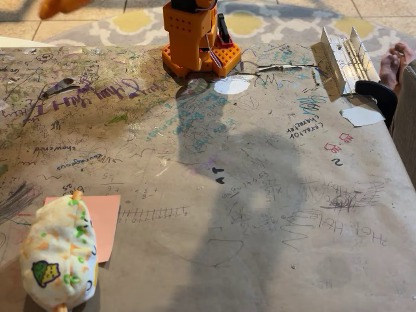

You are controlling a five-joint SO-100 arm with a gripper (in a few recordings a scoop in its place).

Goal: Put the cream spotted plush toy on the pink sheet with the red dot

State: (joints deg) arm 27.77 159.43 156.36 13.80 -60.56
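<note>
Lying at the table's (pixel 260 214) near left corner, one cream spotted plush toy (pixel 58 257) overlaps one pink sheet (pixel 104 224). Two white paper scraps (pixel 232 85) sit toward the far edge, one beside the orange arm base (pixel 192 39), the other by the metal tray. The claw's state cannot be told.

Fixed view, lower left | we are seeing the cream spotted plush toy (pixel 58 255) lying lengthwise, oval, with green and orange spots, a yellow patch and an orange tip at each end | it is overlapping the left part of the pink sheet (pixel 104 224), lying flat; red dot hidden
</note>
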